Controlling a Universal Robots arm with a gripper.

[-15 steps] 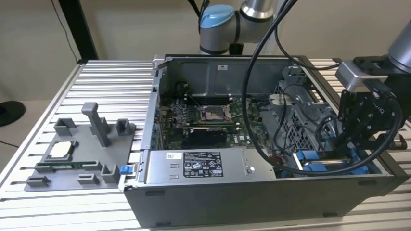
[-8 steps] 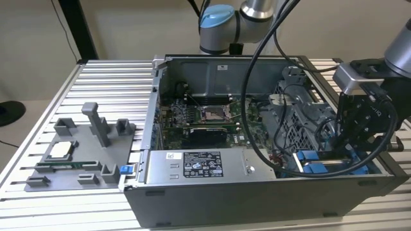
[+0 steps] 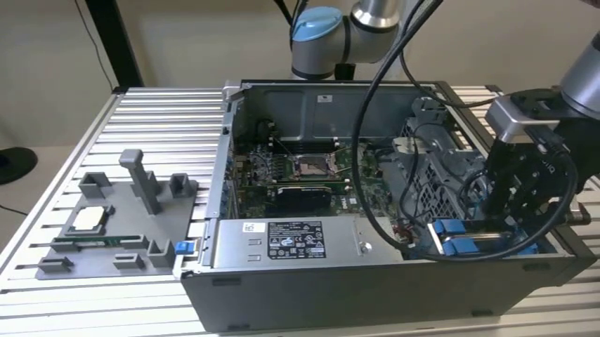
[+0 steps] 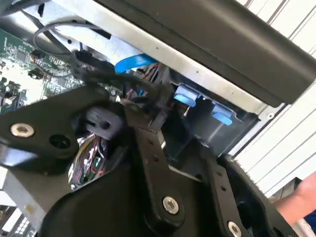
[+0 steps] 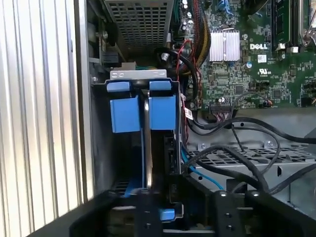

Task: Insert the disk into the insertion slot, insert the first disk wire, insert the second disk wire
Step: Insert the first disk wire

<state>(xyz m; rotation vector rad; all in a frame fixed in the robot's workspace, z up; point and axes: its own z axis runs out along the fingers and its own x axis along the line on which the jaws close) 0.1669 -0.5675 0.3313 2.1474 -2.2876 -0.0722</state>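
On a bench (image 3: pixel 140 112) of ribbed, silvery aluminium slats lies an open computer case (image 3: pixel 375 295) of dull grey sheet metal, its side panel off and its inside facing up. Behind it rises the robot arm (image 3: pixel 375 14), a smooth silver tube with a pale blue joint cap. Toward the exterior view's left, well apart from the case, sits a matt grey plastic fixture tray (image 3: pixel 112 232) with upright posts and shallow pockets. Along the case's near wall runs a grey power-supply box (image 3: pixel 281 242) with a white printed label. A green motherboard (image 3: pixel 281 168) covers the case floor.

The black, angular end effector (image 3: pixel 513 214) hangs down into the case's near corner, toward the exterior view's right. Its fingers are apart; whether it is clamped on anything cannot be told.

Directly below it is the insertion slot (image 5: pixel 138 75), a grey-metal bay with a perforated wall. The disk (image 5: pixel 162 112) stands edge-on inside this slot, its bright blue plastic frame and tab showing beside a second blue tab. In the first wrist view the end effector sits just over the disk's near end. Glossy black cables (image 5: pixel 237 123) loop beside the slot.

A plain beige wall (image 3: pixel 56 42) closes the room behind the bench.
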